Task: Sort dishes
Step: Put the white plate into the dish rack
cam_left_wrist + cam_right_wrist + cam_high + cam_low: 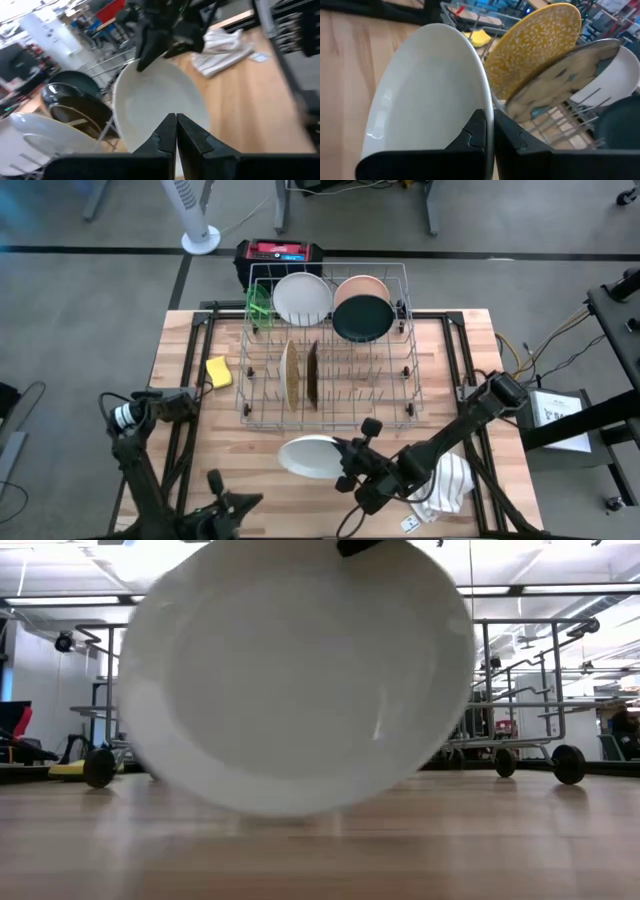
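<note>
The right gripper (345,463) is clamped on the rim of the large white plate (308,455), holding it tilted above the table (190,460) just in front of the rack (330,415). The left gripper (228,507), fingers pressed together and empty, moves at the table's near edge. In the rack stand a speckled plate (289,374), a brown plate (312,373), then a white plate (301,297) and a dark green plate.

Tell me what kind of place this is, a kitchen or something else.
Probably a lab or workshop, not a kitchen. The dish rack sits on a wooden workbench over a bare concrete floor, and the right tool holds a white plate.
</note>
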{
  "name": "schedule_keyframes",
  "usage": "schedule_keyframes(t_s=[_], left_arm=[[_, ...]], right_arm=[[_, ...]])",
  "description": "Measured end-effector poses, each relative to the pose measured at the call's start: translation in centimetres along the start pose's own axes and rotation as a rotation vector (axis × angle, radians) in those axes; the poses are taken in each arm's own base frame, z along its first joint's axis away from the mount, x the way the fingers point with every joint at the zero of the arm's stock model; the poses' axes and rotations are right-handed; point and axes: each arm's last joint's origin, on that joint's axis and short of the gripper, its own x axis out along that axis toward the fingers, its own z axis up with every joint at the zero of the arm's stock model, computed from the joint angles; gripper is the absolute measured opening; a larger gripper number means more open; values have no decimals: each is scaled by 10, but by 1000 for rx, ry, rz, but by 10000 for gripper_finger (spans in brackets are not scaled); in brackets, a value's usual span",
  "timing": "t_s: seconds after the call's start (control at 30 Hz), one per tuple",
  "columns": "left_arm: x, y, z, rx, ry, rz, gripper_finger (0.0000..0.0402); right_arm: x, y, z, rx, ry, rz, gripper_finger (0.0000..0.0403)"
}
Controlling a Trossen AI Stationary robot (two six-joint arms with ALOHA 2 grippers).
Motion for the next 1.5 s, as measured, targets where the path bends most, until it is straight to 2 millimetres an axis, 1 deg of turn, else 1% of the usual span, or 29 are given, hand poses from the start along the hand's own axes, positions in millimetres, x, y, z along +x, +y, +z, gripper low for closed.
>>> schedule_keyframes(t_s=[0.17,0.3,0.47,0.6,0.67,0.73,0.83,0.93,1.03,1.17,1.3,1.4,1.5], left_arm=[[31,4,7,14,99,33,0],[55,0,14,-37,163,6,0],[76,-7,26,18,197,-91,0],[81,-5,32,82,178,-101,0],[84,0,38,57,170,-99,0],[93,4,47,5,149,-107,0],[112,2,61,19,116,-219,0],[126,0,69,129,66,-327,0],[134,7,73,214,49,-323,0],[142,21,79,243,43,-320,0],[162,29,87,257,-7,-410,0],[176,37,91,281,-48,-458,0],[184,43,92,325,-69,-489,0]], right_arm=[[-15,-24,10,-27,22,8,1],[-24,-35,13,-56,37,30,1],[-39,-37,15,-96,19,62,1],[-55,-36,10,-166,21,77,1],[-62,-35,6,-195,25,88,1],[-68,-34,3,-205,28,97,1],[-75,-34,-2,-235,37,99,0],[-78,-35,-7,-252,63,95,0],[-86,-39,-13,-254,84,86,0],[-102,-41,-17,-237,66,88,0],[-114,-45,-19,-210,37,80,0],[-118,-48,-20,-190,35,79,0],[-121,-49,-23,-177,45,77,0]])
